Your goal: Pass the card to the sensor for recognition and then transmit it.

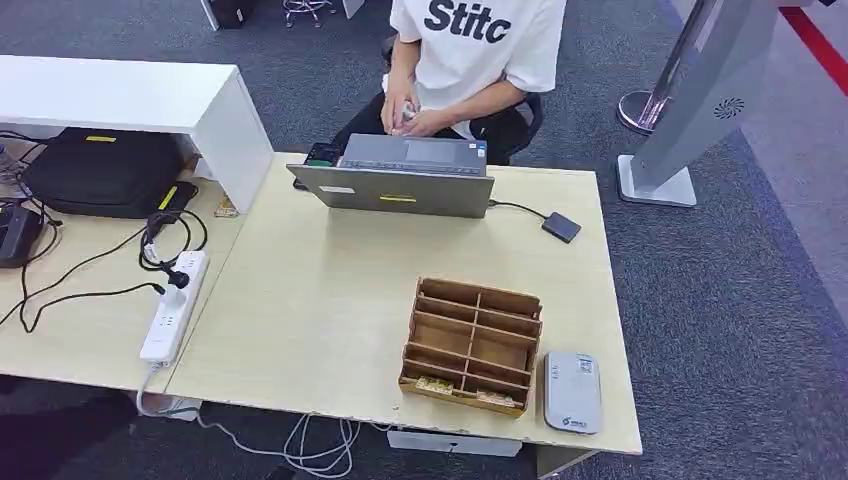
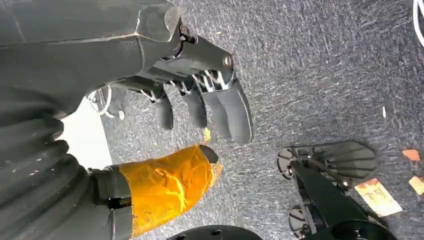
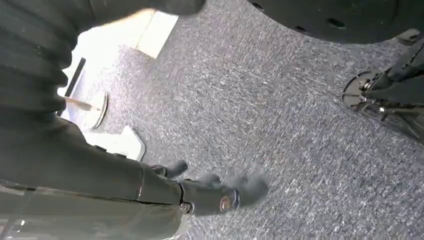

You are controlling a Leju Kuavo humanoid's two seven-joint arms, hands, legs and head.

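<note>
- Left hand (image 2: 200,115) is hanging down over grey carpet, fingers spread and apart from the orange-taped thumb (image 2: 167,187), gripping nothing — released.
- Right hand (image 3: 210,192) is hanging low over the carpet too, motion-blurred; fingers look loosely extended with nothing in them, so I'm reading it as released, though the blur is making that less sure.
- Both hands are sitting well below the table (image 1: 310,300), so the task looks not yet started; a full raise and reach is needed first.
- Risk: the right hand is blurring, likely moving; coming up close to the table's near edge it could be clipping the rim or the hanging cables (image 1: 320,445).
- Cards (image 1: 460,392) are lying in the nearest row of the wooden organizer (image 1: 472,343), flat and low between dividers — thin, hard for thick fingers to pinch; a slip or double pick seems likely.
- Organizer looks light and unfixed; a finger catching a divider could be shoving it.
- Sensor (image 1: 572,391), a grey reader, is sitting just beside the organizer on its right, near the table's front corner — a nudge could be pushing it off the edge.
- A card dropped here is likely landing on the floor; orange scraps (image 2: 378,196) are already lying on the carpet in the left wrist view, cannot tell if those are cards.
- Person (image 1: 470,60) is sitting across the table behind the laptop (image 1: 395,188), hands together in lap, not reaching — handover could be mistimed.
- Laptop is standing between organizer and person; a straight pass could be hitting it.
</note>
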